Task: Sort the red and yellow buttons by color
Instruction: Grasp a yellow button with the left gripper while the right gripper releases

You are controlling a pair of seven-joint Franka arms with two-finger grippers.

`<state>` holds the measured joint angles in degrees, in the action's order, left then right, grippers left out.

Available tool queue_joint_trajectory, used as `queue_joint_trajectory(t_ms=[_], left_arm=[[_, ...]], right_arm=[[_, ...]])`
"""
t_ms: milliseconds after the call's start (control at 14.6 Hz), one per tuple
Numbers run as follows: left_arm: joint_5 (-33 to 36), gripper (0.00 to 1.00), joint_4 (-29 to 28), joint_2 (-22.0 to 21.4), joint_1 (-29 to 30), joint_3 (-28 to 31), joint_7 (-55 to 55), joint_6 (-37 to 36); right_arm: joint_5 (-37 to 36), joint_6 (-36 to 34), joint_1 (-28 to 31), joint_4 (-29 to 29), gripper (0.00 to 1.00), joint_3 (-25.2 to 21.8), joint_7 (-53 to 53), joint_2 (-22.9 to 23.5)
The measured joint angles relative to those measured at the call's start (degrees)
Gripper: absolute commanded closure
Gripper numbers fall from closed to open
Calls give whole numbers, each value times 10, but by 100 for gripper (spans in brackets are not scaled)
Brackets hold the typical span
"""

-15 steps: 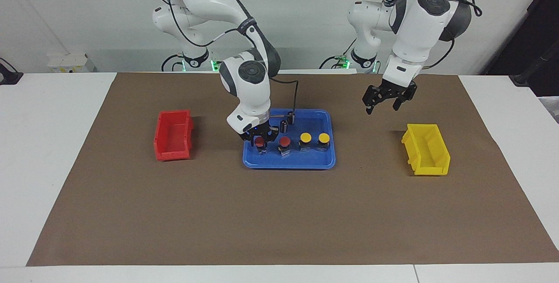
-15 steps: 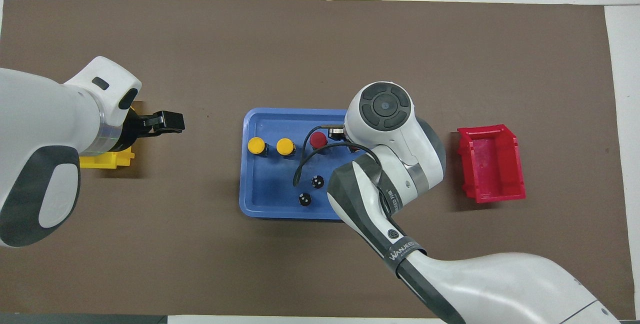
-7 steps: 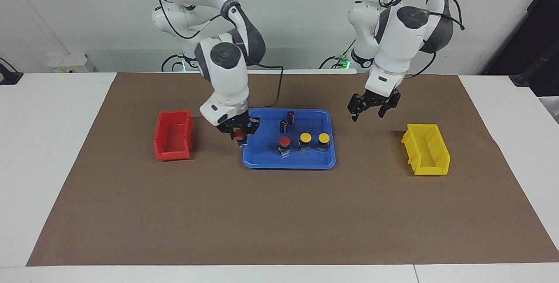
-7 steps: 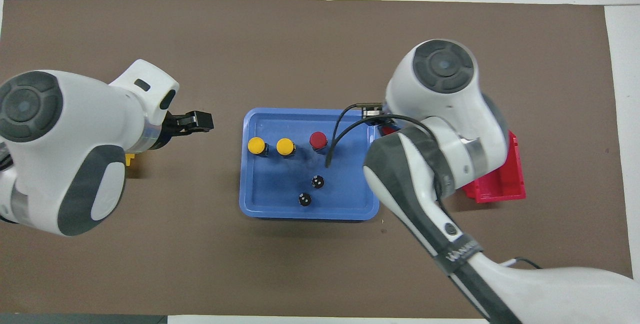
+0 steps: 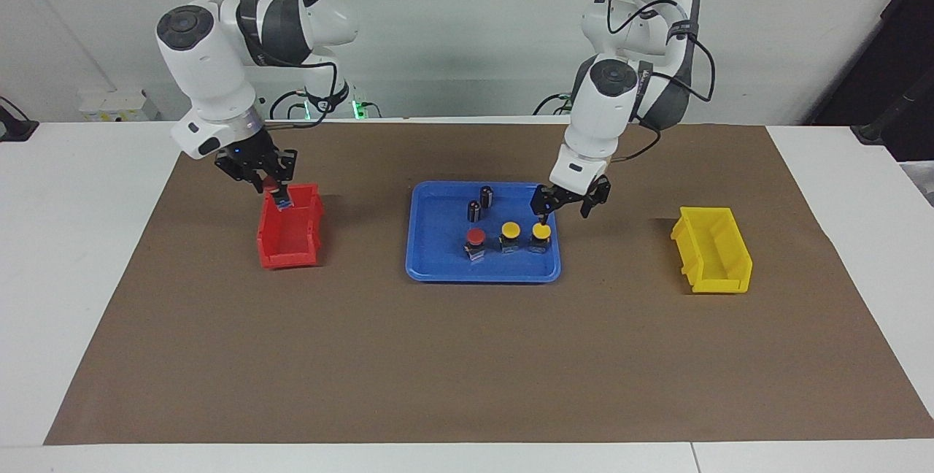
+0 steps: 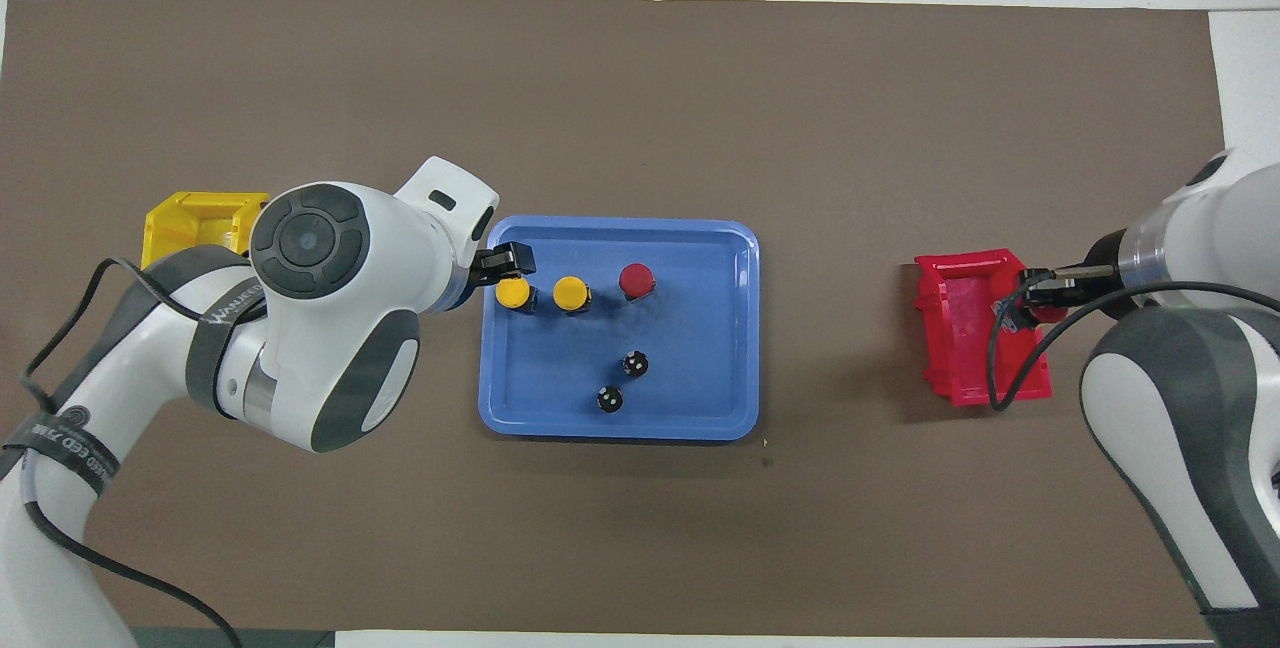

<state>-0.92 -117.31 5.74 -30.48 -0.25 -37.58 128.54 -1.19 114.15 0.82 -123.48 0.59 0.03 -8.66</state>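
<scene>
While the right tool (image 5: 271,185) hangs over the red bin (image 5: 290,228), clamped on a red button (image 5: 277,192), a second red button (image 5: 475,243) and two yellow buttons (image 5: 509,235) sit in a row in the blue tray (image 5: 438,268). Over the yellow one nearest the yellow bin (image 5: 712,250), the left tool (image 5: 562,205) hovers, fingers spread.

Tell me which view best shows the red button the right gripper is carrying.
The facing view: the red button hangs in the right gripper above the red bin. The overhead view shows only a sliver of its cap.
</scene>
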Motion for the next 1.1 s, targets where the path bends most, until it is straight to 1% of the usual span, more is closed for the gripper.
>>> queue_joint_trajectory(t_ms=[206,412,549,618,686,824,892,1098], left_arm=[[0,3,-9,16,-8,0,-10,26],[0,5,-13,29,-17,0,-18,44],[0,6,-15,30,-18,0,-18,46],[0,10,-16,31,-19,0,-18,47],[0,16,-16,33,-19,0,-18,50],[0,92,-18,42,-22,0,-20,60],[0,99,-18,47,-22,0,-20,65],[3,99,-14,53,-22,1,-20,71]], right_arm=[[0,53,24,-50,72,0,-17,-4],[0,108,25,-89,72,5,-17,-3],[0,133,22,-112,72,8,-17,0],[0,149,20,-124,72,9,-17,3],[0,161,18,-134,72,9,-17,5],[0,168,18,-145,72,9,-17,5],[0,169,18,-148,72,9,-17,5],[0,171,17,-157,72,10,-17,5]])
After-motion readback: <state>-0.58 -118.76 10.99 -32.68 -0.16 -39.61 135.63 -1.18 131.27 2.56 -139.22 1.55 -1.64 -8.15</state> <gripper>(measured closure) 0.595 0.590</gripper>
